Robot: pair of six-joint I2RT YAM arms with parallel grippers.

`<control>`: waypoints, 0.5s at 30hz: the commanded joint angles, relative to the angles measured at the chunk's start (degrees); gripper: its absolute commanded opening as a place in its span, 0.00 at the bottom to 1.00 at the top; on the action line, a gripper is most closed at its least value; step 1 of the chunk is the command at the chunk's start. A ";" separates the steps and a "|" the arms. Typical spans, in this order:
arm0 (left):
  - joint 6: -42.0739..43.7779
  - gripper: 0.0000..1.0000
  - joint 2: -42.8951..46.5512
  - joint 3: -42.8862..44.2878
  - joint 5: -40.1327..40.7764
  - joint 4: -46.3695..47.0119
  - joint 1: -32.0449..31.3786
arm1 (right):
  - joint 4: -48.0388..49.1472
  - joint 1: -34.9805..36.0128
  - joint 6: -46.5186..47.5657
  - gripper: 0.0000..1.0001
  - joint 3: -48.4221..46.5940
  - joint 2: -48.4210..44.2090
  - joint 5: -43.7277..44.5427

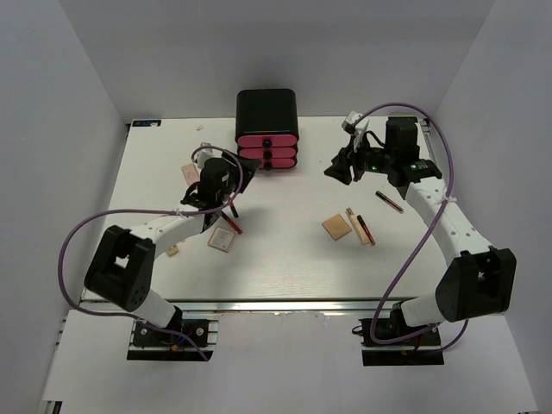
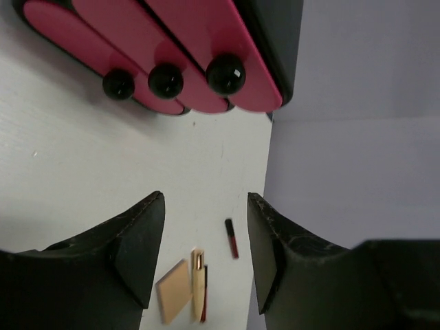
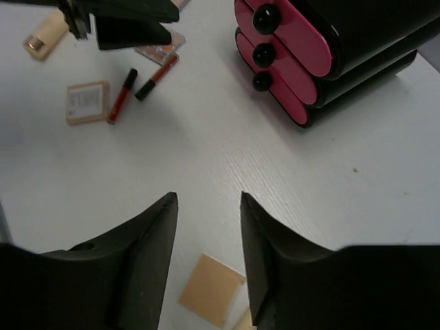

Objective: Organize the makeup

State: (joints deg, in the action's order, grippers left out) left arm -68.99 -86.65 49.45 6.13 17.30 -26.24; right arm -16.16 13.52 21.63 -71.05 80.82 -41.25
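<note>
Right pincer hangs open, empty, near tan palette.

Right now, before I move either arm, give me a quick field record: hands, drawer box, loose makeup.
black box with three pink drawers: all drawers shut
left hand: open, empty, facing the drawers
right hand: open, empty, over the white table
centre-right: flat tan square palette, beige stick, red-and-black stick, lying close together
left side: pale square palette
</note>
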 commanded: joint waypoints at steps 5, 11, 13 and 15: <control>-5.10 0.62 -11.76 10.48 6.00 9.67 -1.09 | 9.13 0.46 -12.05 0.49 1.88 0.31 -3.66; -6.86 0.60 -18.28 15.75 8.02 11.27 -1.01 | 9.66 0.54 -11.70 0.52 2.75 -0.31 -1.90; -6.77 0.60 -20.12 17.60 8.19 10.22 -1.01 | 9.83 0.46 -11.70 0.53 2.93 -0.48 -1.55; -6.86 0.59 -21.18 18.75 8.46 10.12 -1.01 | 10.01 0.46 -11.61 0.54 3.11 -0.57 -1.29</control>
State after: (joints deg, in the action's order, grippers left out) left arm -75.18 -107.81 64.86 12.95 26.57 -27.03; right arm -8.84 13.69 10.72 -68.34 81.03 -42.98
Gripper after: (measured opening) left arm 0.594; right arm 0.535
